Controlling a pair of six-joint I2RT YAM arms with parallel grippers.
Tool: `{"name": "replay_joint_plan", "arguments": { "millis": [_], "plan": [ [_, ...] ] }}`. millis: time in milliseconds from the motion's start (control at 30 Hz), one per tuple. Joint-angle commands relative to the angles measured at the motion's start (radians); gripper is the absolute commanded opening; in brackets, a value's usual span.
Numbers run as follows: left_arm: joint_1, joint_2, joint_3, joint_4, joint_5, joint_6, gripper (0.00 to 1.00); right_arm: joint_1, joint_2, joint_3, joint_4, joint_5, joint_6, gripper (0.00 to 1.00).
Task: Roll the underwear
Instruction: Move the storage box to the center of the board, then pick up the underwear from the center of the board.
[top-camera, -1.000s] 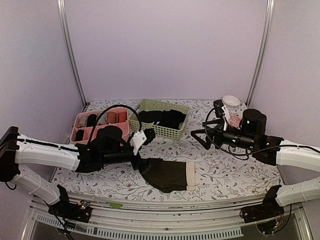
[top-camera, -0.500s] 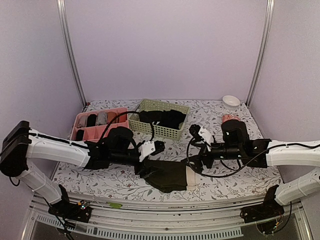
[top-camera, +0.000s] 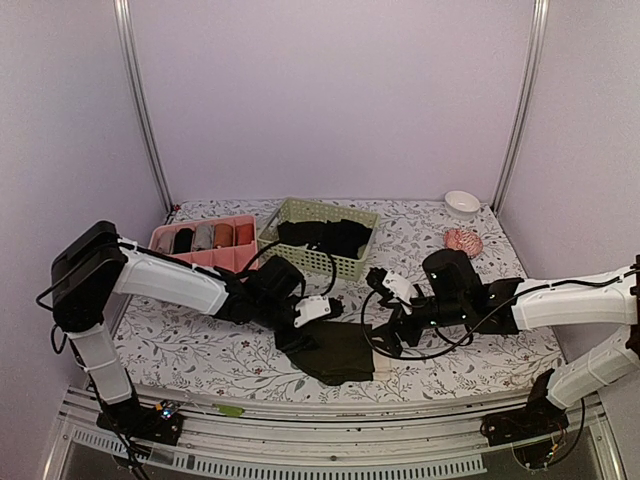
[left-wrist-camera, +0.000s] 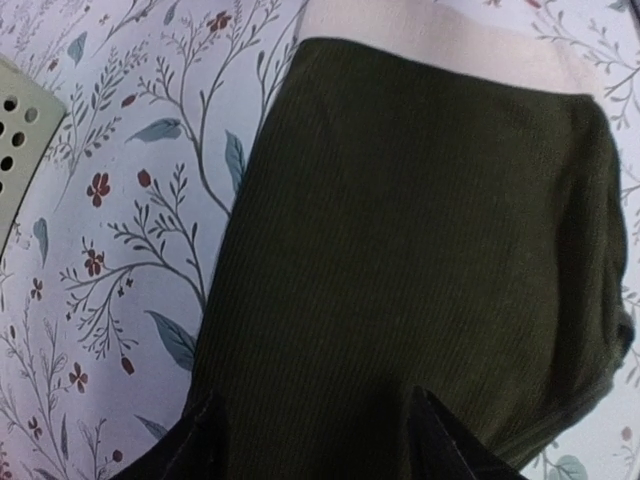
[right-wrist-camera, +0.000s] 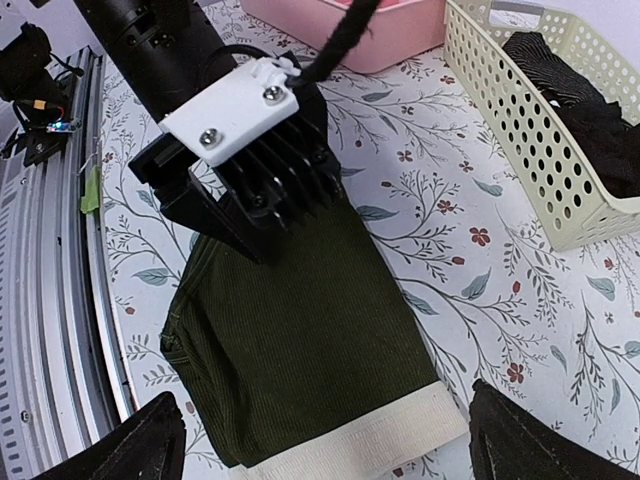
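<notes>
Two grippers sat at the underwear (top-camera: 340, 350), which lay flat mid-table (top-camera: 450, 350) near the front edge: left gripper (left-wrist-camera: 320, 438) partly open with tips on the dark end and nothing pinched, right gripper (top-camera: 385, 338) wide open and empty over the waistband (right-wrist-camera: 370, 435); risk was left snagging one layer, skewing the roll.

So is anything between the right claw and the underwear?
No, nothing visible. The right gripper hangs open over the waistband end of the underwear; the left gripper sits at the opposite end.
</notes>
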Motion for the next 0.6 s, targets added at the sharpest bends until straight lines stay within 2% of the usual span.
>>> {"name": "replay_joint_plan", "arguments": {
  "millis": [0, 167, 400, 467, 567],
  "plan": [
    [0.019, 0.044, 0.005, -0.149, -0.065, 0.042, 0.60, -0.004, 0.005, 0.028, -0.004, -0.004, -0.020, 0.99],
    [0.073, 0.023, -0.014, -0.228, -0.003, 0.062, 0.49, -0.005, 0.030, 0.049, -0.036, -0.025, -0.058, 0.99],
    [0.131, -0.056, -0.091, -0.271, 0.022, 0.103, 0.47, -0.005, 0.047, 0.042, -0.023, -0.068, -0.076, 1.00],
    [0.136, -0.109, -0.121, -0.251, 0.011, 0.106, 0.49, -0.004, 0.056, 0.040, -0.023, -0.071, -0.086, 0.95],
    [0.121, -0.256, -0.177, -0.150, 0.013, 0.139, 0.55, 0.000, 0.059, 0.013, 0.020, -0.086, -0.111, 0.80]
  ]
}}
